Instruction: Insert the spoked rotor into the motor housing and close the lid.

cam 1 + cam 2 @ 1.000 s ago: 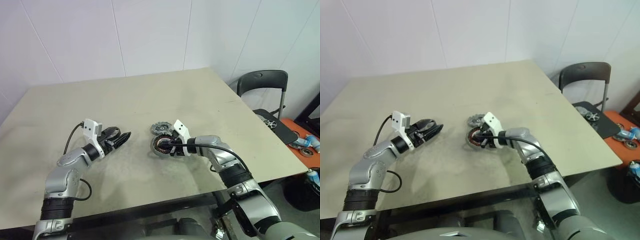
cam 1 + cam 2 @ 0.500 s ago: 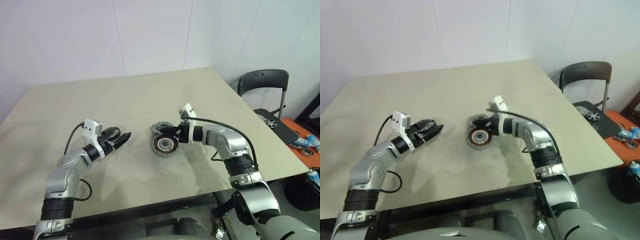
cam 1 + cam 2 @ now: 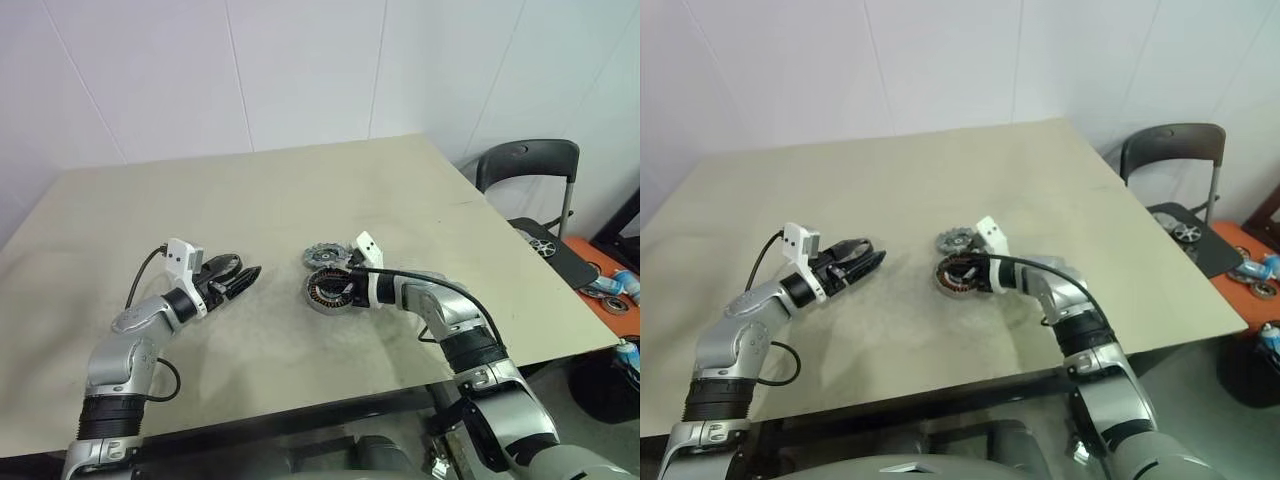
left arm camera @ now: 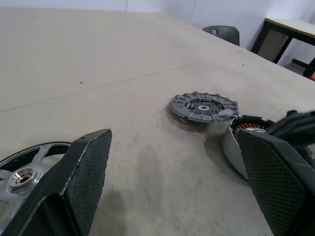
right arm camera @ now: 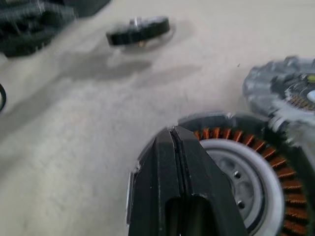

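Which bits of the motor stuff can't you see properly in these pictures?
- Spoked rotor: left wrist view, partly behind a finger of the left hand and cut off by the edge.
- Motor housing: right wrist view, near side covered by the shut right hand.
- Lid: right wrist view, blurred and cut off at the edge.

You see the housing [image 5: 256, 182] as dull grey metal with bright copper windings inside. The lid [image 4: 204, 106] is matt grey cast metal, rough at its notched edge. The rotor [image 4: 29, 169] is smoother, shiny silver metal. The table [image 3: 300, 200] is a matt beige, a little stained. The finger pads [image 4: 88, 177] look like black textured rubber.
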